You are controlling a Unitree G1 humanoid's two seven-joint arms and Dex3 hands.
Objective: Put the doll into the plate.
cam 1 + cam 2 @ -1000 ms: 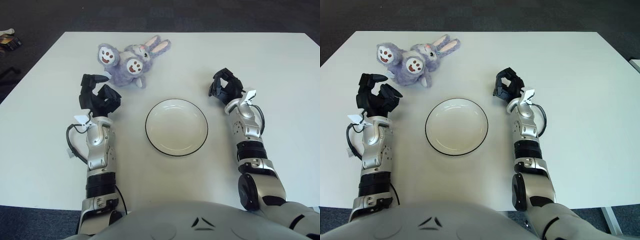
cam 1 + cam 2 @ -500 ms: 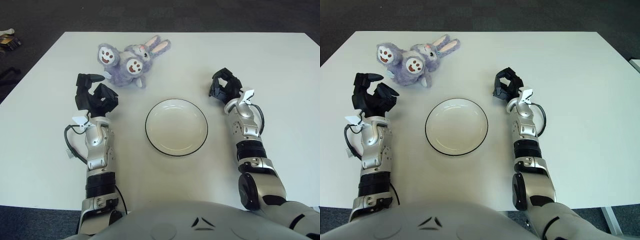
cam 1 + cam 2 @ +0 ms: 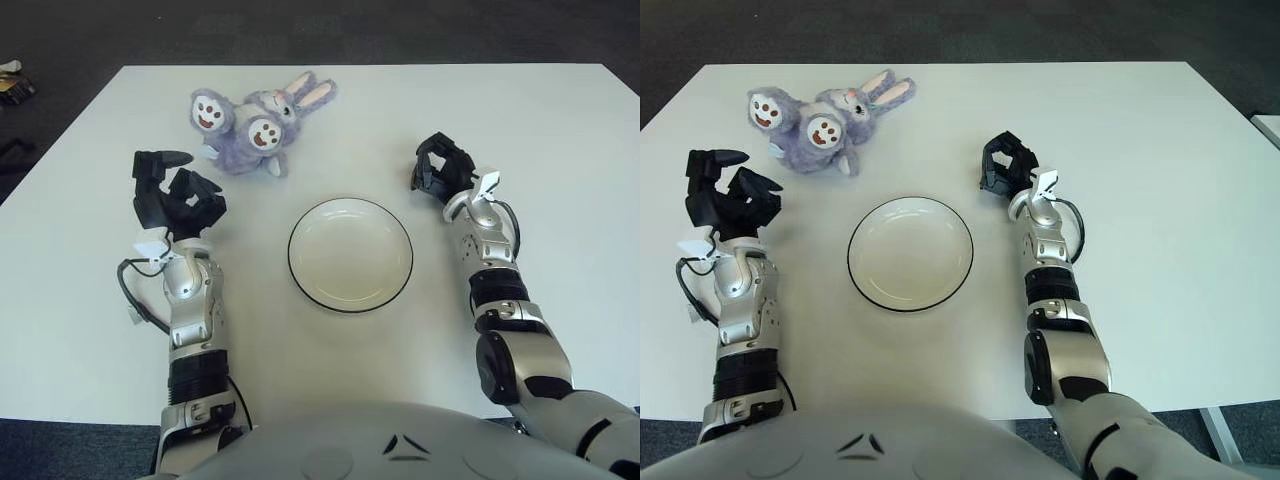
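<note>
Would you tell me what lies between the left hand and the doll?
Only bare white table: the left hand, fingers curled, shows below-left of the purple bunny doll in both eye views.

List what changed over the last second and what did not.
The left hand drifted leftward across the white table, away from the round white black-rimmed plate, fingers curled and holding nothing. The right hand shifted only slightly, fingers curled and holding nothing. The purple plush bunny doll lies ungrasped beyond the plate, which holds nothing. Neither visibly moved on the table.
</note>
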